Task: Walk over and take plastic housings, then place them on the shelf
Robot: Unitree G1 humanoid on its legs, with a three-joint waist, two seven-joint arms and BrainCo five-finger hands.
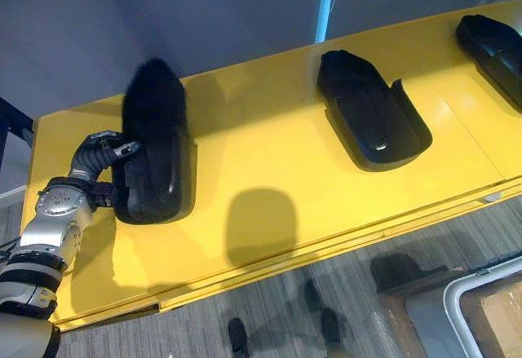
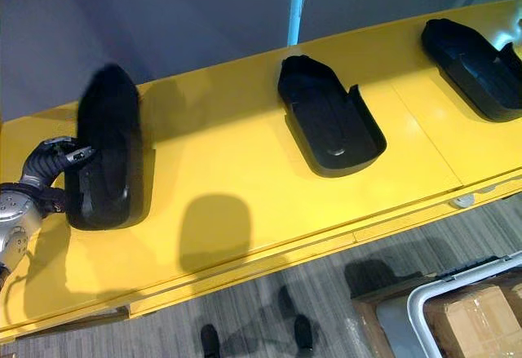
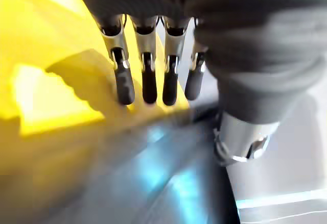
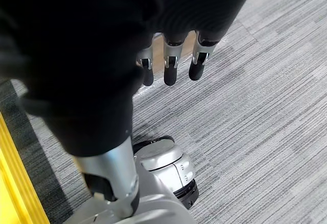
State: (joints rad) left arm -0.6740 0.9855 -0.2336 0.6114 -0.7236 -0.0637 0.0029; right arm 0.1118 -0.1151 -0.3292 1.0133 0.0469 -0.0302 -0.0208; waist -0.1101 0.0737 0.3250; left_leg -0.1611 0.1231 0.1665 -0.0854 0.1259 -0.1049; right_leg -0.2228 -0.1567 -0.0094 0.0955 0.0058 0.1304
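Setting black housing [image 1: 155, 142] on the yellow shelf [image 1: 269, 170], left end, I judge | left hand [image 1: 98, 162] at its left rim, fingers [image 3: 148, 81] bent, side by side | right hand [image 4: 171, 68] hangs relaxed | housing seems light, stiff, glossy and slippery; I would hold its rim wall

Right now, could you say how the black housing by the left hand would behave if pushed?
Probably stiff: the housing holds a moulded shape. Likely light, since the middle housing shows a hollow shell. Low and long on the smooth yellow shelf, it should slide, not tip.
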